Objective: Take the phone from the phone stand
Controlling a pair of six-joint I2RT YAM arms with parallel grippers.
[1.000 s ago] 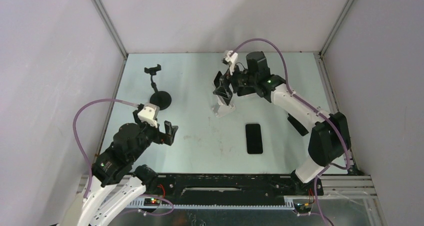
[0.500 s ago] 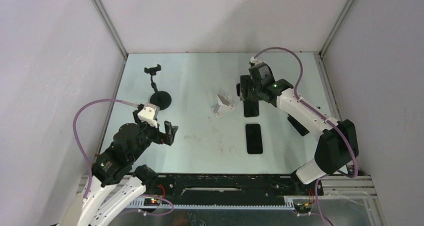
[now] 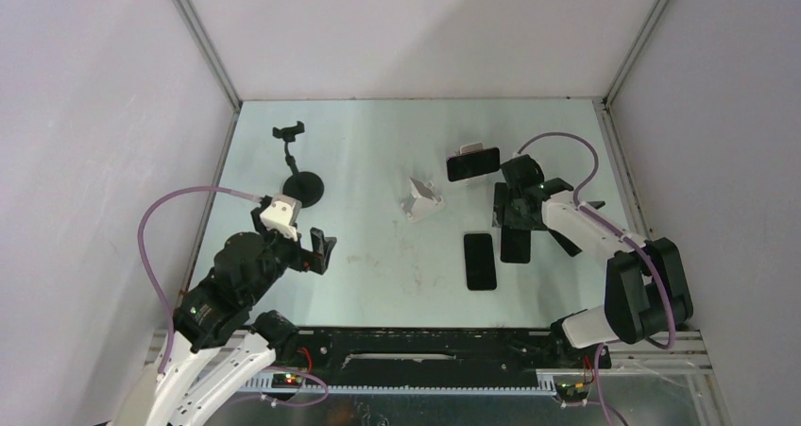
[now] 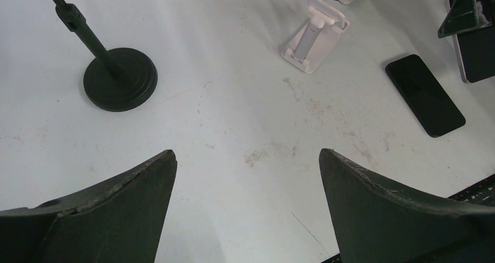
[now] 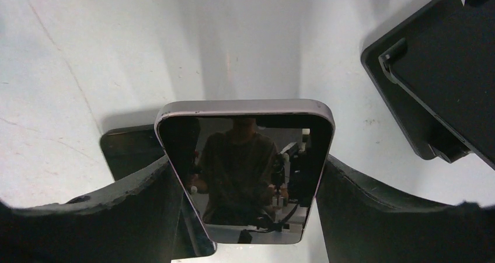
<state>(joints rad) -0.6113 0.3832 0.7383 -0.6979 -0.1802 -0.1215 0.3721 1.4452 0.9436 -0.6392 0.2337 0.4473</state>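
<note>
I see the right gripper (image 3: 516, 216) right of the centre in the top view. It is clenched on the phone (image 5: 245, 158). In the right wrist view its two fingers (image 5: 134, 204) press on the long sides of the phone. The phone has a pale lilac frame and a dark glossy screen. It is out of the white folding stand (image 3: 422, 199), which stands alone near the middle of the table (image 3: 368, 133), well apart from the gripper and to its left.

A second phone (image 3: 480, 261), black, lies flat on the table just to the lower left of the held one. I cannot tell if the held phone touches the table. A third phone (image 3: 472, 162) leans sideways on a small white support, above the right gripper in the frame. A flat black object (image 5: 443, 94) lies at the upper right of the right wrist view; I cannot tell what it is.

The left gripper (image 4: 246, 158) is at the lower left of the top view, released, its jaws wide apart and nothing between them. A black gooseneck holder (image 3: 302, 186) on a round base stands above it, at the upper left of the table.
</note>
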